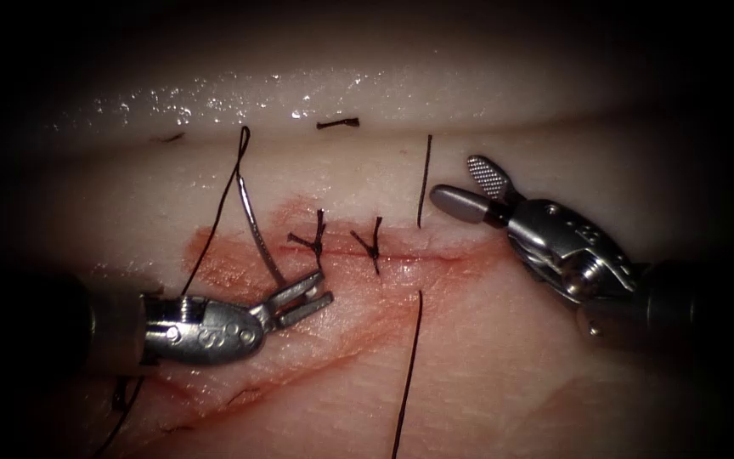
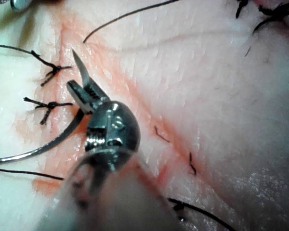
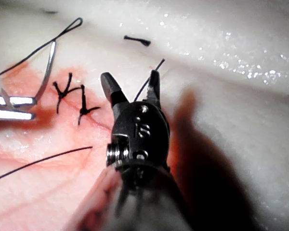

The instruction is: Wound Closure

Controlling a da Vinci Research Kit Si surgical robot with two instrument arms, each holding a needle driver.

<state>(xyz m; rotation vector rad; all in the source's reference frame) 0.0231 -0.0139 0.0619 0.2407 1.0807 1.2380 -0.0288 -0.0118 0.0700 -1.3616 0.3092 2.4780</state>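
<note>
Endoscope view: left tool fingers closed on needle near its tip, seemingly free of tissue, left of the two knots on the cut | thread runs from needle's tail | right tool fingers spread, holding nothing, right of cut

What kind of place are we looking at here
Probably a surgical suturing practice bench: the left hand grips a curved needle near its tip, free of the tissue; the right hand is open, empty; two knotted stitches cross the cut.
</note>
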